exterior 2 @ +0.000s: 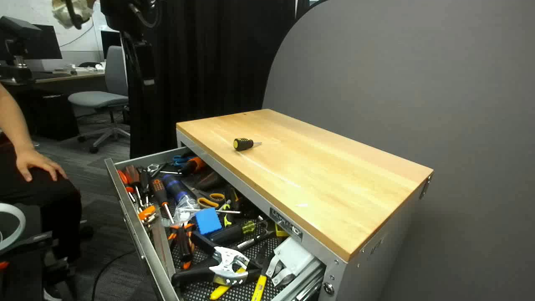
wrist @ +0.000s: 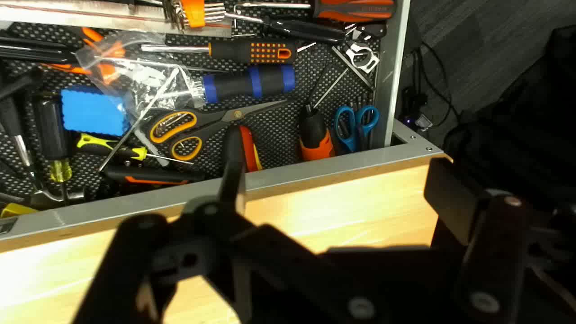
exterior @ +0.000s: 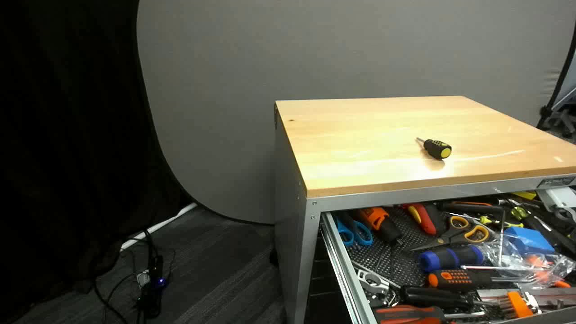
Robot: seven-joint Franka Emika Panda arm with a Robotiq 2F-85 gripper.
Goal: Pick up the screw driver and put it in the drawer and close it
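Note:
The screw driver (exterior: 436, 149), stubby and black with a yellow end, lies on the wooden top near its front edge; it also shows in an exterior view (exterior 2: 243, 144). It does not show in the wrist view. The drawer (exterior: 345, 265) is pulled out and full of tools; its front panel shows in an exterior view (exterior 2: 136, 232) and its side rail in the wrist view (wrist: 395, 63). My gripper (wrist: 335, 186) is open with nothing between its fingers, above and in front of the wooden top. In an exterior view dark arm or gripper parts hang at the top left.
The wooden top (exterior 2: 317, 167) overhangs the back of the open drawer. Orange-handled tools (exterior: 463, 279), scissors (wrist: 216, 123) and a clamp (exterior 2: 230, 265) lie in the drawer. A seated person (exterior 2: 33, 179) is beside the drawer front. A grey backdrop (exterior: 216, 112) stands behind the cabinet.

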